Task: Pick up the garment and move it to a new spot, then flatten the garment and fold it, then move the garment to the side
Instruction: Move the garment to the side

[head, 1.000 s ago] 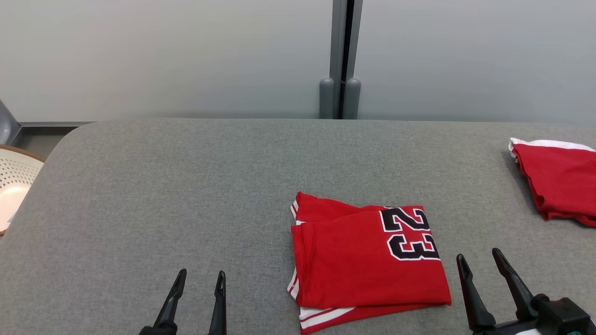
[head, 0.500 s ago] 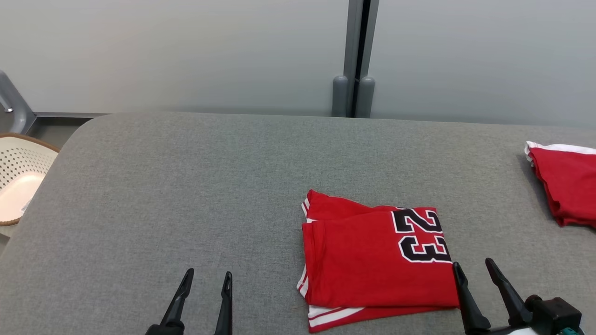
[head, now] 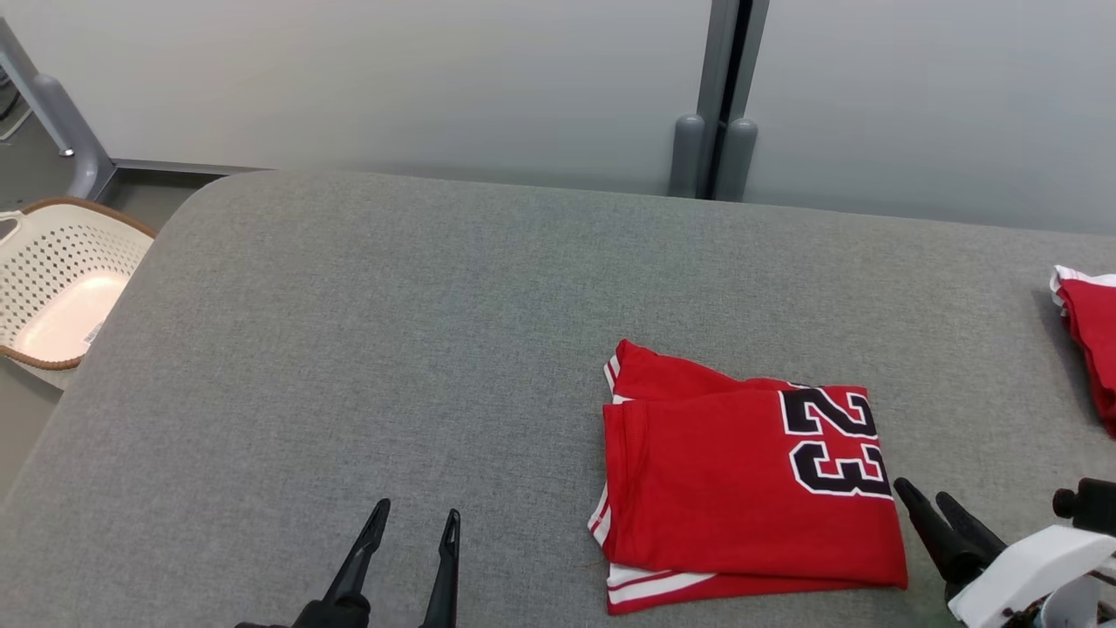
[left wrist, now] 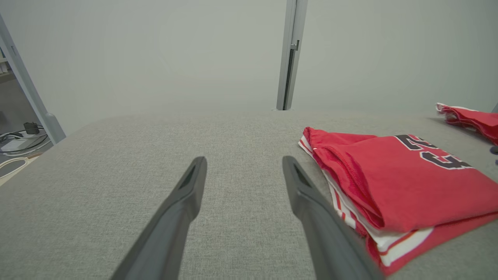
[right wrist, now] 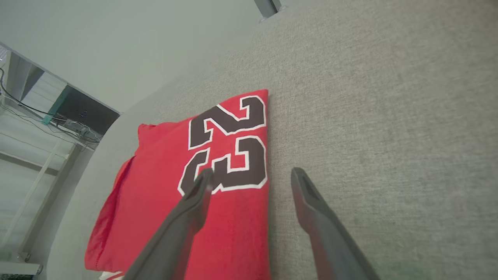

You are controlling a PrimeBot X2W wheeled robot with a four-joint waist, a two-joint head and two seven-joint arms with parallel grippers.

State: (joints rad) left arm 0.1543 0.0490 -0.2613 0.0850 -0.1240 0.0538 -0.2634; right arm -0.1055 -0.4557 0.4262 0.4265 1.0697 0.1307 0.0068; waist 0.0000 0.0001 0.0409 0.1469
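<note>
Grey cloth table (head: pixel 349 305), pale wall behind, basket (head: pixel 96 249) off its left end. Garment (head: pixel 741 488) lies folded, red, number up, right of centre and near your edge. It looks flattened and folded already, so I judge the step left is the move to the side. Other garment (head: pixel 1090 331) sits at far right, well apart.

Left gripper (head: pixel 418 510): spread, empty, over bare table left of the garment. Right gripper (head: pixel 920 490): spread, empty, at the garment's right edge. Its wrist view puts one finger over the number and the other over bare table, so it straddles that edge.

Advice: go low and run one finger under every layer before you pinch. Bring the left gripper to the left edge likewise. Lift both together, low and level, so the fold holds. Mind the striped hem at the near edge; it may trail.
</note>
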